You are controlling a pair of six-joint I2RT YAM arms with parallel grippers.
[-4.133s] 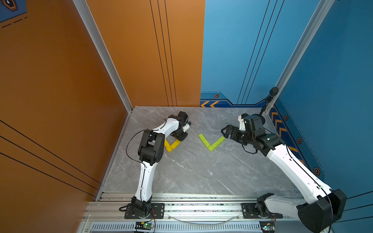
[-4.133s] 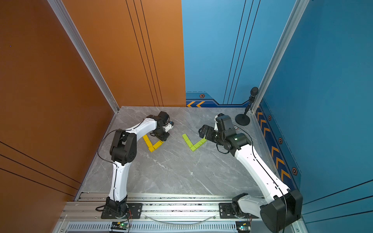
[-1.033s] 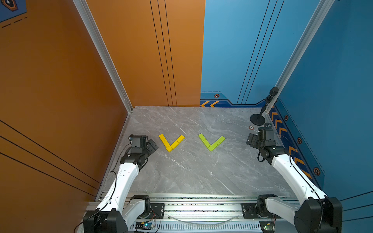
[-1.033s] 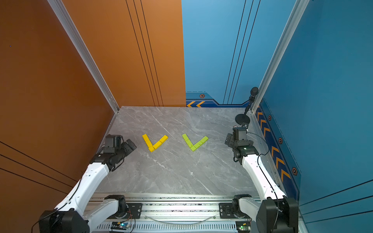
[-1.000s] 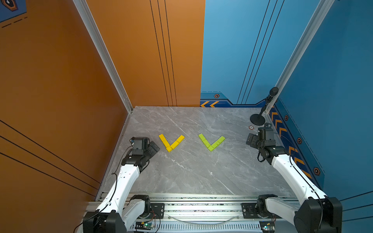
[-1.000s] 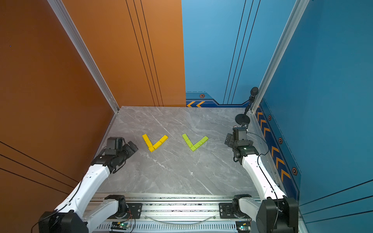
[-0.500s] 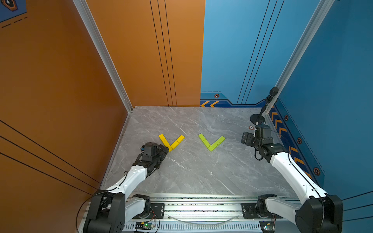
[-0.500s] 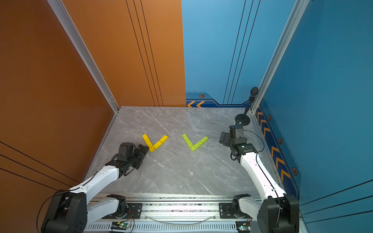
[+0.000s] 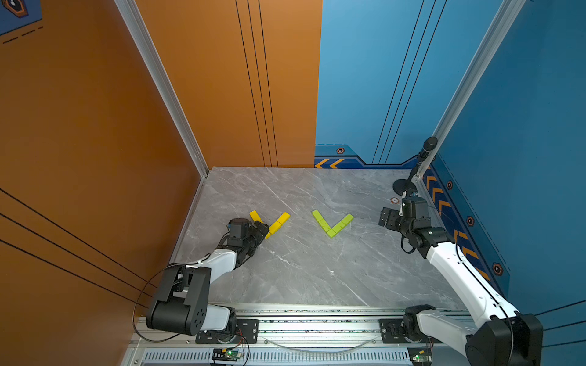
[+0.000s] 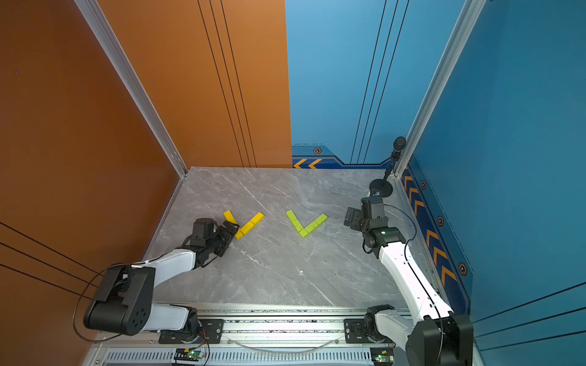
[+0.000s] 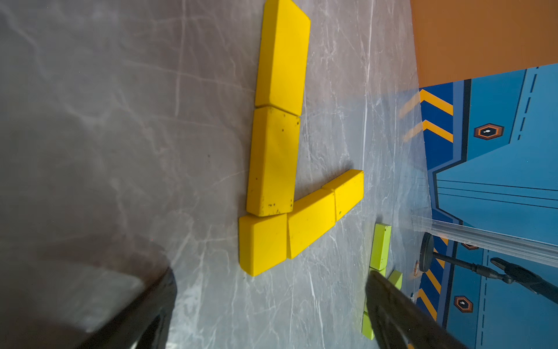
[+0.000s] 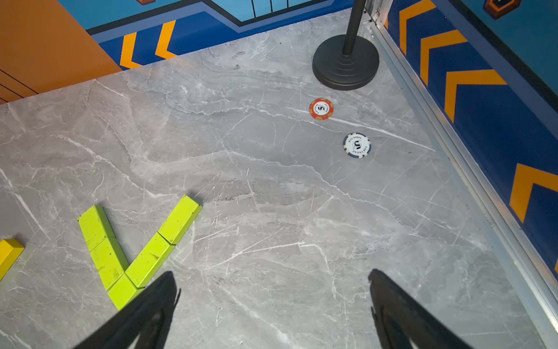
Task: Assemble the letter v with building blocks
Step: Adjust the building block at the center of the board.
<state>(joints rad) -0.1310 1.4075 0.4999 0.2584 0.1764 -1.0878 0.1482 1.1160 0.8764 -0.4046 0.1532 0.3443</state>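
Observation:
Several yellow building blocks (image 9: 279, 221) (image 10: 250, 225) lie flat in a V left of the table's middle. Several lime-green building blocks (image 9: 331, 224) (image 10: 306, 225) form a second V to its right. My left gripper (image 9: 261, 228) (image 10: 232, 228) lies low at the yellow V's corner, and its arm hides part of the V's left stroke. In the left wrist view the left gripper (image 11: 270, 281) is open, with the yellow corner block (image 11: 262, 241) just ahead of its fingers, untouched. My right gripper (image 9: 385, 218) (image 12: 271, 275) is open and empty, right of the green V (image 12: 133, 250).
A black microphone stand (image 9: 409, 182) (image 12: 345, 63) stands in the far right corner. Two poker chips, one red (image 12: 321, 108) and one white (image 12: 356, 145), lie near its base. Orange and blue walls close three sides, and the arms' rail (image 9: 301, 320) runs along the front.
My left arm has swung in from the table's left edge and lowered, bringing its gripper to the yellow V's corner. My right gripper has shifted slightly away and left. No block has moved.

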